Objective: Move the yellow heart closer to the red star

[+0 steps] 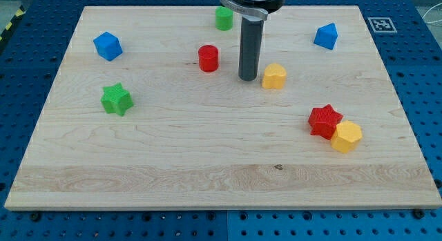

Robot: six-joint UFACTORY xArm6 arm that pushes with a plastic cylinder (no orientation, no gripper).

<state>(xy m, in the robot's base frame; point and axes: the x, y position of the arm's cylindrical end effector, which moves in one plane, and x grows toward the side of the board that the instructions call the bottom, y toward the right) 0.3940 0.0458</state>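
Note:
The yellow heart (274, 76) lies a little above the board's middle, right of centre. The red star (324, 121) lies lower, toward the view's right, well apart from the heart. A yellow hexagon block (346, 137) touches the star's lower right side. My tip (248, 77) rests on the board just left of the yellow heart, with a small gap between them. The dark rod rises from the tip to the view's top.
A red cylinder (208, 58) stands left of my tip. A green cylinder (223, 18) is at the top centre. A blue cube (108, 45) and a green star (116, 99) lie at the left. A blue block (326, 36) lies at the top right. The wooden board (221, 179) sits on a blue pegboard.

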